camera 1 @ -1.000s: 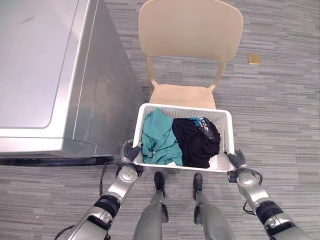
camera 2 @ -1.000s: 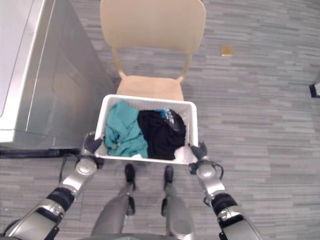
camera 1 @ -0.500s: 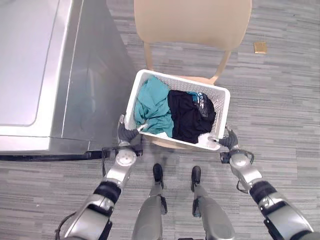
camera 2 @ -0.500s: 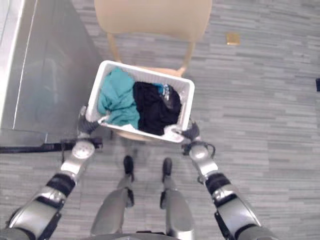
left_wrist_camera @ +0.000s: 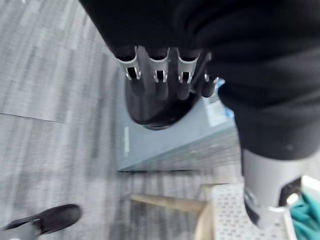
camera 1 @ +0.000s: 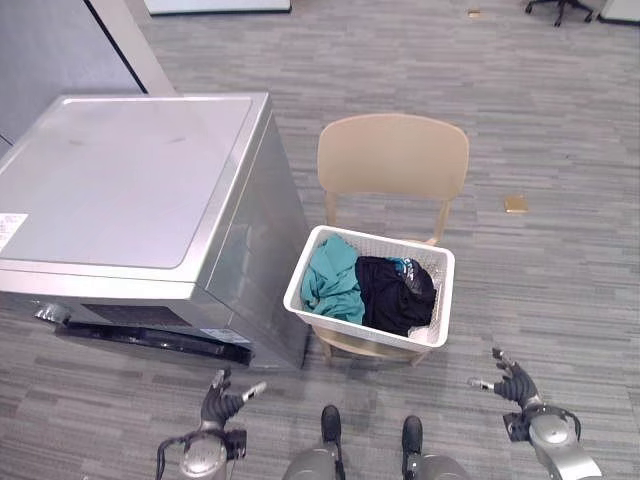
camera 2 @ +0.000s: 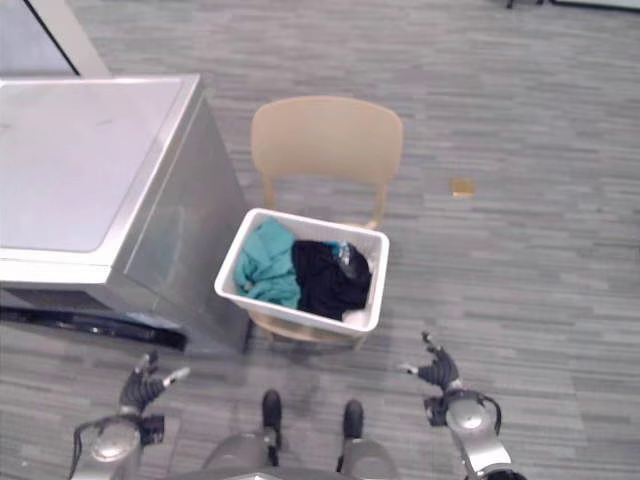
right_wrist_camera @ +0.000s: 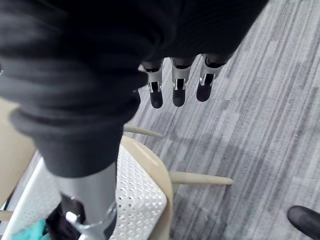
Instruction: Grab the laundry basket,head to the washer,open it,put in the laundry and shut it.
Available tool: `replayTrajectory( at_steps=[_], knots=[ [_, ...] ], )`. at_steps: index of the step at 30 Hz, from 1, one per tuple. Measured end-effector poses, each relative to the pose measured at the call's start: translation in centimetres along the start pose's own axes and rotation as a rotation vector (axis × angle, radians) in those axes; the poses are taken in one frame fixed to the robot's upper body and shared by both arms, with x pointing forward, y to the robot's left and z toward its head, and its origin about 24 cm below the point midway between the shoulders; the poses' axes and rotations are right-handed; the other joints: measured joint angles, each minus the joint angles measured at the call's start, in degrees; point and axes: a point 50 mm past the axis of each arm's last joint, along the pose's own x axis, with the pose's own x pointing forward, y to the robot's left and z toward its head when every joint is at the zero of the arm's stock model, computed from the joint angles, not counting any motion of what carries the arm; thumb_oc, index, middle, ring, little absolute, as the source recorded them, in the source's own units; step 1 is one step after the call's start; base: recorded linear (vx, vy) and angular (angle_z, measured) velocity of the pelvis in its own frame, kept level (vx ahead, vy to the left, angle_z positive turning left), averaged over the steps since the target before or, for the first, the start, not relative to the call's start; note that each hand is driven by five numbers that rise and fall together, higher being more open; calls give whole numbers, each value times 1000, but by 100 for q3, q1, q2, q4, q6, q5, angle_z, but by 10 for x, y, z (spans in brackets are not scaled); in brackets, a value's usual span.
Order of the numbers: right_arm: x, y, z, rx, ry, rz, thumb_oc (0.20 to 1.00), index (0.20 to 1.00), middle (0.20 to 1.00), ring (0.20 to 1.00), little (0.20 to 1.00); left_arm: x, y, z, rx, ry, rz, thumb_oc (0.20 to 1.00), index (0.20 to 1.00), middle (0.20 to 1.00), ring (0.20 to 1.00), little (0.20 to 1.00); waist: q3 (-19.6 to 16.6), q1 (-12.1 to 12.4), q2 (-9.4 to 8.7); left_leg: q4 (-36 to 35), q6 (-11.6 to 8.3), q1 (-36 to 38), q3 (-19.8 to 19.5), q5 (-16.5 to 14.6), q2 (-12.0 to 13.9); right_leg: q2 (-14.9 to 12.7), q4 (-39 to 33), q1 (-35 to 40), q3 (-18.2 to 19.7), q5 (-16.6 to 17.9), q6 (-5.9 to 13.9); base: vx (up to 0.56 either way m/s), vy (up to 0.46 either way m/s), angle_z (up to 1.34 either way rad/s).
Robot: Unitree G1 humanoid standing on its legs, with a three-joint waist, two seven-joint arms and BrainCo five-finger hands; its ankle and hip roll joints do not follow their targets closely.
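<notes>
A white perforated laundry basket (camera 1: pixel 440 300) sits on the seat of a tan chair (camera 1: pixel 392 160), just beside the right flank of a silver-grey washer (camera 1: pixel 120 190). Inside the basket a teal garment (camera 1: pixel 328 280) lies on the washer side and a black garment (camera 1: pixel 392 295) on the other side, both heaped below the rim. Neither hand touches the basket. The left hand (camera 1: pixel 222 402) hangs low over the carpet in front of the washer, and the right hand (camera 1: pixel 510 380) hangs low off the basket's right corner; each has its fingers spread and relaxed, holding nothing. The right wrist view shows straight fingers (right_wrist_camera: pixel 173 85) above the basket corner and chair edge.

The basket looks like thin moulded plastic, light and fairly stiff, though its walls would probably flex under a one-sided squeeze. The clothes are soft and few, so the load is likely light but could shift if the basket tips. The safest hold seems to be the rim on the two short ends, one hand per side, lifted level.

The basket only rests on the seat, so a nudge could slide it off. The gap between basket and washer wall is narrow, leaving little room for the left hand. The grey carpet (camera 1: pixel 560 200) to the right and in front is open, apart from a small tan object (camera 1: pixel 515 204) lying well away
</notes>
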Motion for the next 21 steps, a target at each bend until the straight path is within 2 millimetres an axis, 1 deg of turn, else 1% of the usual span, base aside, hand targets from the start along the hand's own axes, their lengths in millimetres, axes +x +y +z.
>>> replayTrajectory(
  at_steps=[1, 3, 5, 6, 8, 9, 10, 11, 12, 13, 14, 15, 16, 17, 18, 19, 20, 21],
  knots=[
    [-5, 10, -13, -8, 44, 34, 1000, 1000, 1000, 1000, 1000, -6, -3, -23, 9, 91, -13, 1000, 1000, 1000, 1000, 1000, -152, 21, -1, 0, -3, 30, -19, -53, 12, 8, 0, 65, -5, -64, -71, 67, -101, 1],
    [-6, 19, -20, 6, 79, 62, 1000, 1000, 1000, 1000, 1000, -9, -5, -41, 9, 175, -3, 1000, 1000, 1000, 1000, 1000, -251, 33, -4, 1, -7, 70, -59, -88, 27, 34, -1, 113, -14, -67, -78, 0, -81, 5],
    [-7, 28, -24, 2, 97, 93, 1000, 1000, 1000, 1000, 1000, -10, -8, -47, 2, 203, -5, 1000, 1000, 1000, 1000, 1000, -274, 67, 4, 1, -7, 105, -141, -88, 40, 62, 0, 183, -71, -76, -92, -62, -42, 15],
    [-7, 32, -26, -6, 104, 110, 1000, 1000, 1000, 1000, 1000, -10, -10, -46, -1, 202, -7, 1000, 1000, 1000, 1000, 1000, -284, 151, 29, 4, -10, 57, -179, -89, 67, 115, 1, 175, -127, -75, -92, -141, -39, 37],
    [-7, 35, -27, -3, 114, 115, 1000, 1000, 1000, 1000, 1000, -1, -13, -36, -4, 181, -3, 1000, 1000, 1000, 1000, 1000, -266, 188, 62, 90, -60, -212, -363, -121, 92, 164, 17, 58, -302, -94, -118, -151, -9, 72],
    [-7, 37, -28, -5, 122, 117, 1000, 1000, 1000, 1000, 1000, 4, -16, -28, -1, 161, -6, 1000, 1000, 1000, 1000, 1000, -259, 234, 67, 109, -110, -424, -482, -197, 92, 157, 15, -36, -519, -116, -163, -108, 30, 85],
    [-6, 37, -26, -8, 117, 119, 1000, 1000, 1000, 1000, 1000, 8, -18, -23, 0, 148, -7, 1000, 1000, 1000, 1000, 1000, -248, 229, 32, 121, -170, -476, -500, -263, 84, 111, -10, -100, -642, -113, -194, -111, 79, 87],
    [-2, 39, -20, -12, 101, 122, 1000, 1000, 1000, 1000, 1000, 12, -19, -16, 1, 131, -4, 1000, 1000, 1000, 1000, 1000, -147, 267, -130, 293, -213, -585, -444, -331, 30, -31, -12, -143, -814, -29, -332, -100, 173, 57],
    [-2, 42, -19, -13, 97, 127, 1000, 1000, 1000, 1000, 1000, 14, -19, -13, 1, 125, -2, 1000, 1000, 1000, 1000, 1000, -122, 280, -162, 543, -218, -599, -396, -330, -15, -139, -10, -126, -875, -30, -330, -36, 220, 47],
    [1, 42, -14, -11, 82, 120, 1000, 1000, 1000, 1000, 1000, 15, -20, -11, 2, 118, -1, 1000, 1000, 1000, 1000, 1000, -67, 293, -286, 725, -245, -637, -323, -356, 6, -263, -23, -129, -982, 38, -372, 2, 162, 44],
    [2, 43, -12, -11, 78, 116, 1000, 1000, 1000, 1000, 1000, 17, -21, -7, 5, 109, -2, 1000, 1000, 1000, 1000, 1000, -60, 279, -342, 900, -287, -675, -182, -381, 85, -377, -27, -139, -1172, 75, -334, 74, 299, 89],
    [4, 42, -11, -7, 78, 110, 1000, 1000, 1000, 1000, 1000, 21, -23, 1, 4, 86, -7, 1000, 1000, 1000, 1000, 1000, -42, 158, -363, 895, -359, -656, 25, -397, 337, -492, 6, -122, -1333, -21, -218, 75, 313, 94],
    [5, 42, -9, -4, 76, 105, 1000, 1000, 1000, 1000, 1000, 23, -25, 5, 6, 71, -9, 1000, 1000, 1000, 1000, 1000, -34, 156, -330, 799, -393, -628, 94, -400, 568, -523, -1, -109, -1466, 0, -180, 121, 447, 95],
    [6, 41, -9, 2, 79, 100, 1000, 1000, 1000, 1000, 1000, 24, -26, 7, 4, 66, -7, 1000, 1000, 1000, 1000, 1000, -21, 150, -295, 722, -466, -578, 348, -369, 832, -533, 4, -81, -1578, 27, -117, 165, 319, 88],
    [5, 42, -11, 7, 92, 98, 1000, 1000, 1000, 1000, 1000, 28, -30, 18, -1, 36, -15, 1000, 1000, 1000, 1000, 1000, -1, 138, -272, 581, -533, -528, 734, -324, 1119, -623, 5, 15, -1875, 48, 5, 186, 407, 99],
    [4, 41, -14, 17, 103, 91, 1000, 1000, 1000, 1000, 1000, 30, -32, 23, -4, 18, -22, 1000, 1000, 1000, 1000, 1000, 11, 100, -257, 402, -573, -419, 989, -285, 1187, -688, -12, 117, -2005, 7, 157, 235, 522, 115],
    [2, 38, -18, 22, 116, 80, 1000, 1000, 1000, 1000, 1000, 29, -37, 23, -1, 13, -37, 1000, 1000, 1000, 1000, 1000, -33, 37, -171, 202, -514, -281, 959, -230, 1174, -763, 29, 208, -2049, 26, 328, 137, 415, 64],
    [4, 36, -15, 22, 110, 75, 1000, 1000, 1000, 1000, 1000, 27, -38, 21, 4, 15, -42, 1000, 1000, 1000, 1000, 1000, -33, 86, -159, 123, -634, -256, 920, 49, 1113, -861, 78, 197, -2050, 59, 426, 151, 371, 36]
  ],
)
